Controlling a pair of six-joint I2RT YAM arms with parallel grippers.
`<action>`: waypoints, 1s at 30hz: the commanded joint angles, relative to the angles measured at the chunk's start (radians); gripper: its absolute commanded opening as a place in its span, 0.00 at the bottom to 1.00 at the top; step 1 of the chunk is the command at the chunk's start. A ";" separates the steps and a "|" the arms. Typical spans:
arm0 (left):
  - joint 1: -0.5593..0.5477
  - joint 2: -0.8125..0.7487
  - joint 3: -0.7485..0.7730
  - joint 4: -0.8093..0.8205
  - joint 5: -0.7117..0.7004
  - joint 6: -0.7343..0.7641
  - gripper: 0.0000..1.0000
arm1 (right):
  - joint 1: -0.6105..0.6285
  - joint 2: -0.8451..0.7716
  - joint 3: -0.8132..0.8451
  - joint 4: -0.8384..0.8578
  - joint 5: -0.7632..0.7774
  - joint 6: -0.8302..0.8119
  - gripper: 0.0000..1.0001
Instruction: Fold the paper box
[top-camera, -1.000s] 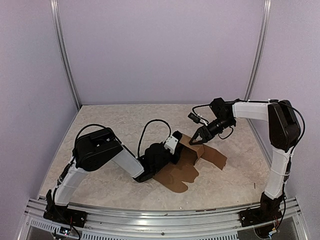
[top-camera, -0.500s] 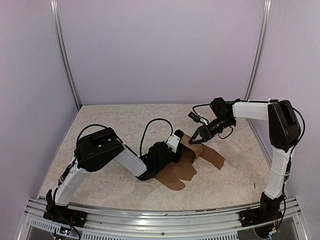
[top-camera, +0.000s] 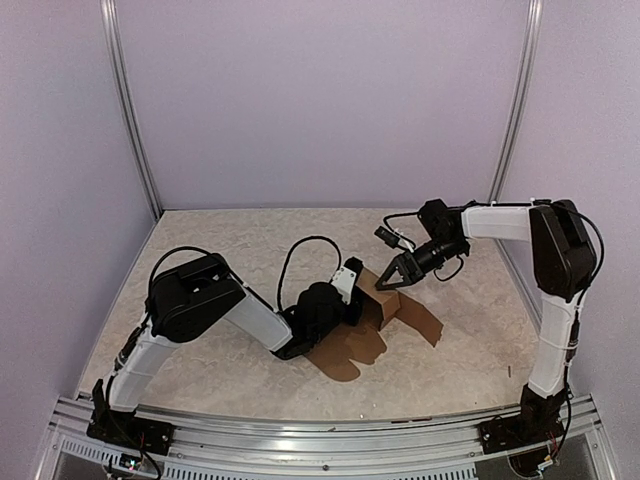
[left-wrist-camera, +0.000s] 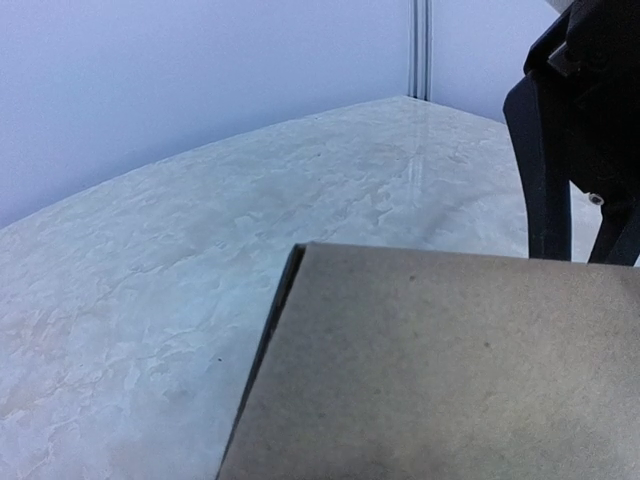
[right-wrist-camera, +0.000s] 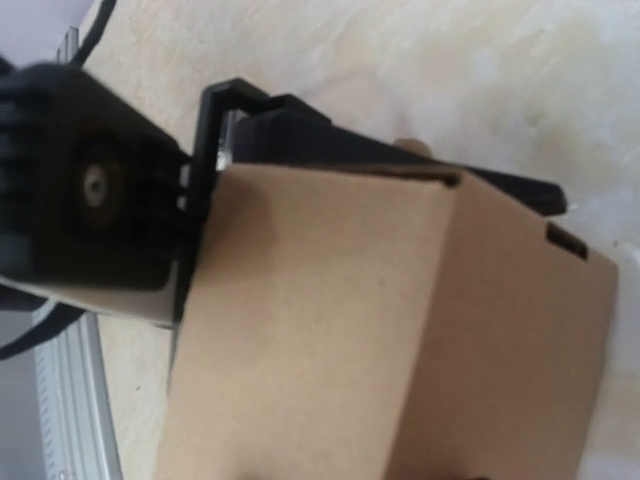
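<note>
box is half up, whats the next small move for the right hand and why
Probably keep the open right hand on the standing wall of the paper box to steady it. The left hand sits against the opposite side, and a flap lies flat on the table, not yet folded up.

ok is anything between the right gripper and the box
Nothing visible does. The right gripper is part open around the raised part of the box, with no other object in between. The left gripper is at the box's opposite side, out of the way.
</note>
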 joint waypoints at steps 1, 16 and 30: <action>-0.002 -0.035 -0.036 -0.020 -0.007 0.002 0.24 | 0.023 0.037 0.015 -0.071 -0.060 0.013 0.60; 0.065 -0.060 0.005 -0.242 0.027 -0.412 0.16 | 0.080 0.023 -0.021 -0.081 -0.077 -0.004 0.63; -0.002 -0.122 -0.173 0.025 0.101 -0.073 0.50 | 0.055 0.026 0.037 -0.131 0.002 -0.052 0.63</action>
